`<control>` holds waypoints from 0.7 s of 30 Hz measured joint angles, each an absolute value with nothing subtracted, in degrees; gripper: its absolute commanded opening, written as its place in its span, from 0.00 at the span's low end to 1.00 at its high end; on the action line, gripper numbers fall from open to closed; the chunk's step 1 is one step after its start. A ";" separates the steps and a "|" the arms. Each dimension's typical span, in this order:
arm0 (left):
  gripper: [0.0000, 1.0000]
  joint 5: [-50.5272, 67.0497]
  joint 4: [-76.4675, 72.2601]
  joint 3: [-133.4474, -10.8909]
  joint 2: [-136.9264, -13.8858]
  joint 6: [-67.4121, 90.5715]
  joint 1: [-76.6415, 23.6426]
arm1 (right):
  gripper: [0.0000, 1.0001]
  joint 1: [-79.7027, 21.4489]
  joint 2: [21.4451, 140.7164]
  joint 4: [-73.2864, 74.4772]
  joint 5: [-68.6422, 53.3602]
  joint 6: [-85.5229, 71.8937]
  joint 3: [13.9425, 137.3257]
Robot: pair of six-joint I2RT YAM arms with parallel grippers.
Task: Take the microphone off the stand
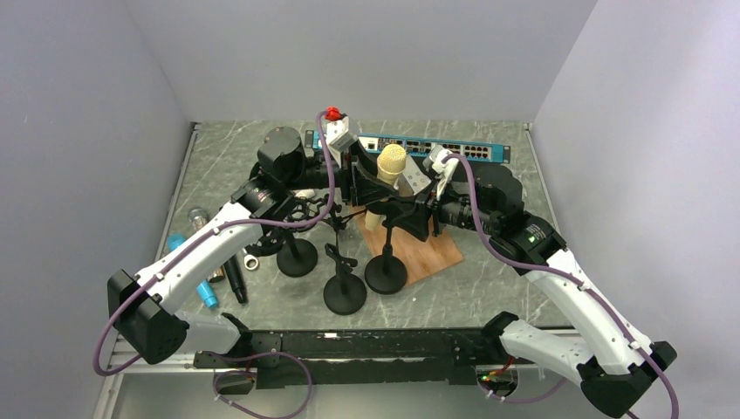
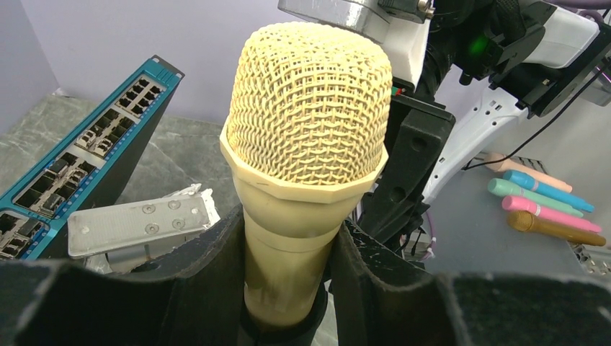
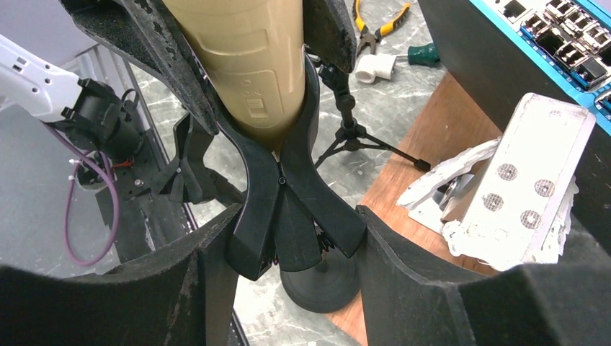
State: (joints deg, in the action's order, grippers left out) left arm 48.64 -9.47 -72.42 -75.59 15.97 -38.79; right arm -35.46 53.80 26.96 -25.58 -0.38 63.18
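Cream microphone within left end effector

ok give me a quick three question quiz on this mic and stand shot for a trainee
1. True or false: the left fingers pinch the microphone just below its mesh head.
2. What sits between the right fingers? A) the stand clip B) the pliers C) the blue switch
3. Short answer: is the microphone out of the stand clip?

Key: 1 true; 2 A; 3 no, its body sits wedged in the stand clip.
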 measured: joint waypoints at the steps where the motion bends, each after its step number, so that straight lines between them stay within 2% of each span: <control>1: 0.00 48.64 -9.32 -72.47 -75.59 15.97 -38.79 | 0.68 -35.46 53.76 27.00 -25.58 -0.38 63.18; 2: 0.00 48.64 -9.19 -72.47 -75.59 15.97 -38.79 | 0.74 -35.46 53.74 27.09 -25.58 -0.40 63.18; 7: 0.00 48.64 -9.15 -72.47 -75.59 15.99 -38.83 | 0.87 -35.73 54.22 28.53 -25.61 0.19 64.27; 10: 0.00 48.64 -9.13 -72.47 -75.59 15.99 -38.83 | 0.87 -35.79 54.19 29.12 -25.61 0.34 64.29; 13: 0.00 48.64 -9.13 -72.47 -75.59 15.99 -38.83 | 0.83 -35.79 54.04 29.39 -25.61 0.30 64.20; 17: 0.00 48.64 -9.15 -72.47 -75.59 16.01 -38.83 | 0.69 -35.79 54.26 29.54 -25.56 0.32 64.20; 19: 0.00 48.64 -9.17 -72.47 -75.59 16.01 -38.83 | 0.57 -35.81 54.57 29.52 -25.58 0.23 64.20; 20: 0.00 48.64 -9.17 -72.47 -75.59 16.03 -38.83 | 0.45 -35.83 54.76 29.45 -25.61 0.27 64.20; 21: 0.00 48.64 -9.17 -72.47 -75.59 16.01 -38.83 | 0.15 -35.83 54.89 29.43 -25.63 0.38 64.20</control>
State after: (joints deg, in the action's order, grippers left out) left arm 48.64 -9.17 -72.47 -75.59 16.01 -38.83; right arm -35.83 54.89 29.43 -25.63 0.38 64.20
